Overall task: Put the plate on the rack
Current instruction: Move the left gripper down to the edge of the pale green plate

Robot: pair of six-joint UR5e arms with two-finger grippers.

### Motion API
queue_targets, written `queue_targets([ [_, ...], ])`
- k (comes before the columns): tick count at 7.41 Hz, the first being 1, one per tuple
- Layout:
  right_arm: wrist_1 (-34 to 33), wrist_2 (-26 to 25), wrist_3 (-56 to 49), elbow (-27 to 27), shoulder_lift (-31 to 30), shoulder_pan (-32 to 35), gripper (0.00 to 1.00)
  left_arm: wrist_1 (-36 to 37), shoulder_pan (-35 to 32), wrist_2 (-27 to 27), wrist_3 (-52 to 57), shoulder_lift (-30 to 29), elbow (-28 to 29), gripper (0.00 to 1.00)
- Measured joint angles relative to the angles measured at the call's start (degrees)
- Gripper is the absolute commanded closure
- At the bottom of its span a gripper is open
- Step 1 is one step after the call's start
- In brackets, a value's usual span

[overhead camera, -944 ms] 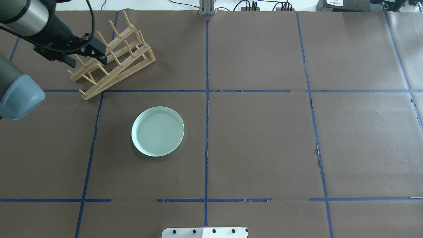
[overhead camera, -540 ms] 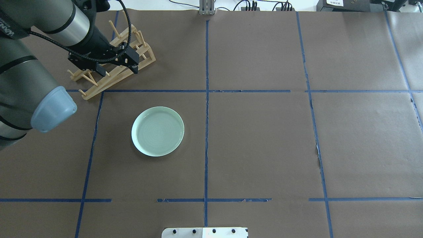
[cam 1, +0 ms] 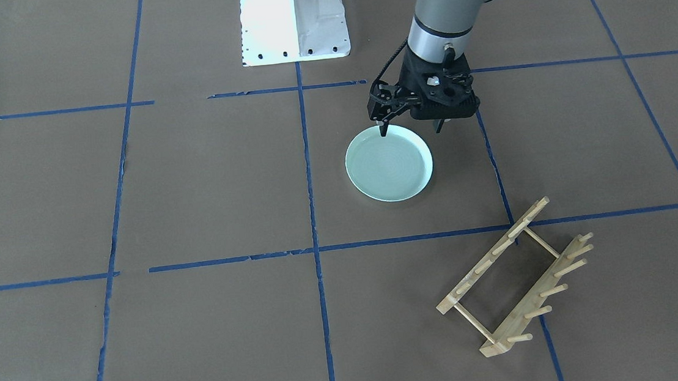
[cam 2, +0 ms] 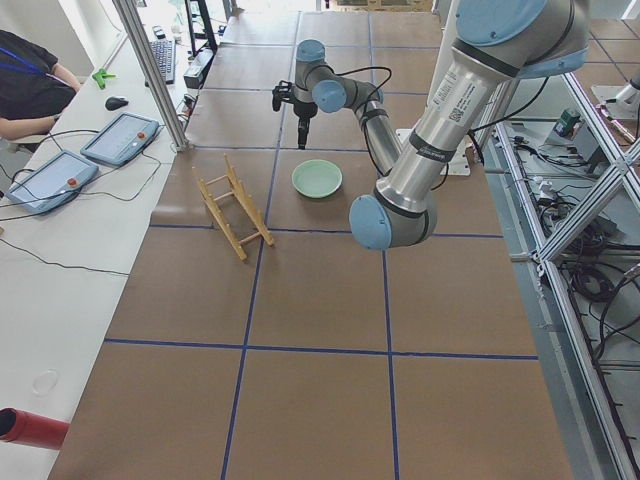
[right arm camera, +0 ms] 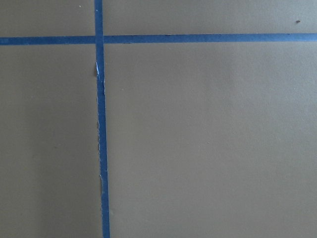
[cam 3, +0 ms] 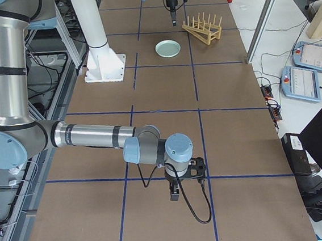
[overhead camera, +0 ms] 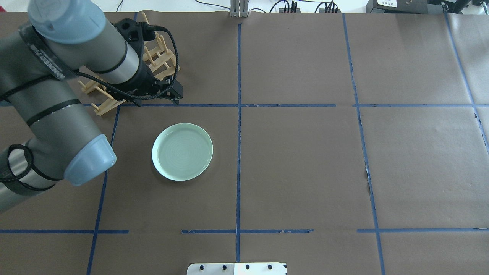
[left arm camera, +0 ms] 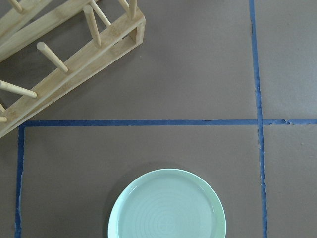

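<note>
The pale mint-green plate point(overhead camera: 182, 151) lies flat on the brown paper, also in the front view point(cam 1: 389, 164) and at the bottom of the left wrist view point(left arm camera: 167, 208). The light-wood rack point(cam 1: 492, 255) stands at the table's far left, partly hidden by my left arm in the overhead view point(overhead camera: 102, 107); one end shows in the left wrist view point(left arm camera: 74, 69). My left gripper point(cam 1: 411, 128) is open and empty, hanging well above the table between rack and plate point(overhead camera: 157, 102). My right gripper point(cam 3: 174, 194) shows only in the right side view, low over bare paper; it is empty, but I cannot tell whether it is open.
The white robot base point(cam 1: 292, 19) sits at the table's near edge point(overhead camera: 237, 268). Blue tape lines point(overhead camera: 239, 114) divide the paper into squares. A side table with tablets point(cam 2: 120, 138) and a seated person point(cam 2: 30, 85) lies beyond the rack side.
My left arm has swung from over the rack toward the robot side and to the right; its gripper now hangs in front of the rack's right end. Plate and rack have not moved.
</note>
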Motion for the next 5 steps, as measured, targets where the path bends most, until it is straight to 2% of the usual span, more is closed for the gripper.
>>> queue_targets([
  [3,0.0,0.0,0.0,0.0,0.0,0.0,0.00,-0.7,8.4,7.4,-6.7,-3.3,6.7,0.00],
  [5,0.0,0.0,0.0,0.0,0.0,0.0,0.00,-4.1,11.7,9.2,-9.3,-4.4,11.9,0.00],
])
